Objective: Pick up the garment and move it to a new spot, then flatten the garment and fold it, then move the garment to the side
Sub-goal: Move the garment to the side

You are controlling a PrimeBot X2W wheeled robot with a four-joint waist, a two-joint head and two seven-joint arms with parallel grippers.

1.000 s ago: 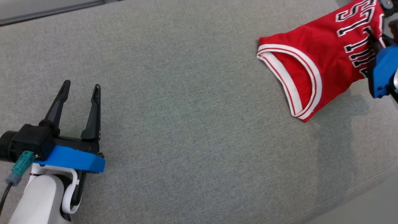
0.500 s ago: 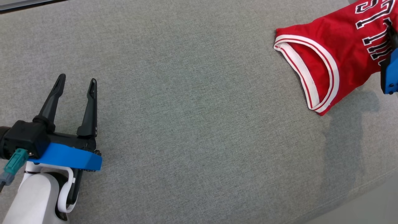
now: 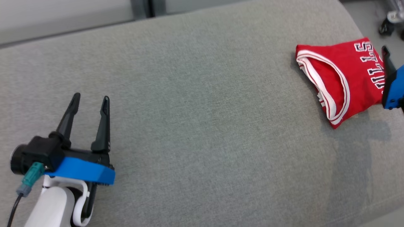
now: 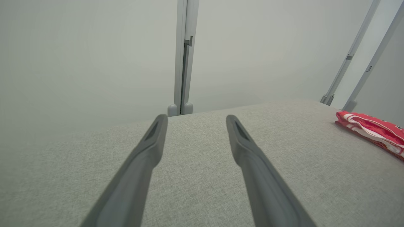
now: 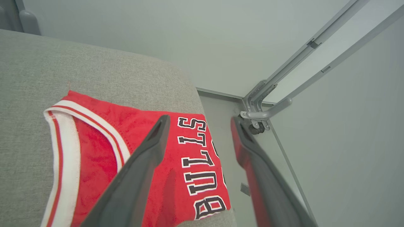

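Grey fabric-covered tabletop (image 3: 202,110), pale wall panels behind. The red Bulls jersey (image 3: 359,82) lies folded at the tabletop's far right corner, white-trimmed opening facing the centre and its lettered side along the right edge. Right pincer (image 5: 199,119): the head view catches just one dark finger and the blue mount at the frame edge. The right wrist view shows both fingers spread wide above the jersey (image 5: 94,151), gripping nothing, one over the cloth and the other out past the edge over the floor. Left pincer (image 3: 91,97) sits near left, well apart from the jersey, wide open and empty. Its wrist view shows the jersey (image 4: 372,129) edge-on as a low stack, with grey frame posts (image 4: 183,56) behind.
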